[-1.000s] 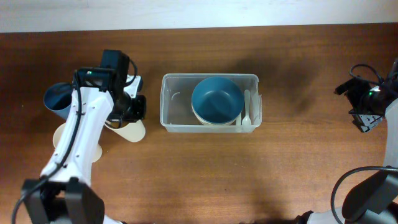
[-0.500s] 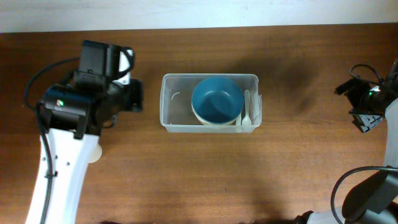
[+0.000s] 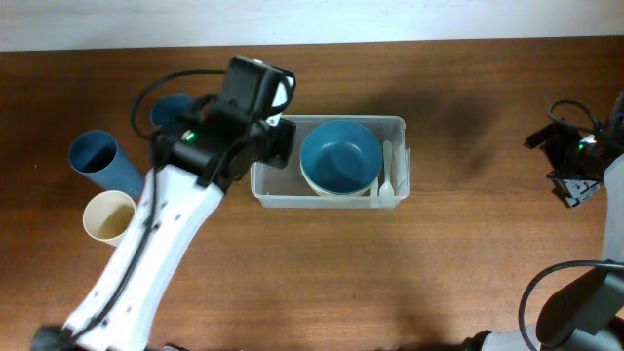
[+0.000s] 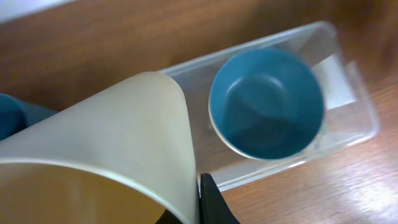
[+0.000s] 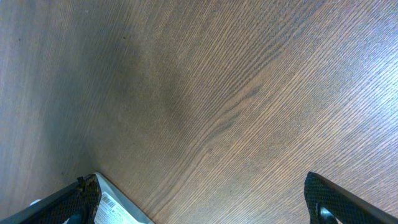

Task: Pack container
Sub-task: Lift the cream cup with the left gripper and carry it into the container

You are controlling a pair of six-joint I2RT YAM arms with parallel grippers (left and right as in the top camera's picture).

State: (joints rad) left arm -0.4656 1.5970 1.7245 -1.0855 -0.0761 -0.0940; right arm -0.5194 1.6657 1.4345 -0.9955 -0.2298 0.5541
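The clear rectangular container (image 3: 322,201) stands mid-table and also shows in the left wrist view (image 4: 357,106). A blue bowl (image 3: 339,156) sits in it, nested on a cream bowl, with a white spoon (image 3: 387,177) along its right wall. The bowl shows in the left wrist view (image 4: 267,102) too. My left gripper (image 3: 276,146) is over the container's left end, shut on the wall of a cream cup (image 4: 118,143). One black finger (image 4: 198,202) presses the cup's outside. The arm hides the cup from overhead. My right gripper (image 3: 570,177) is open and empty at the far right (image 5: 199,199).
On the left of the table are a tilted blue cup (image 3: 97,158), a cream cup (image 3: 109,216) and a second blue cup (image 3: 174,109) partly behind my left arm. The table's back edge runs along the top.
My left arm has lifted a cream cup from the left of the table and swung it right, to the container's left end. The right arm has not moved.
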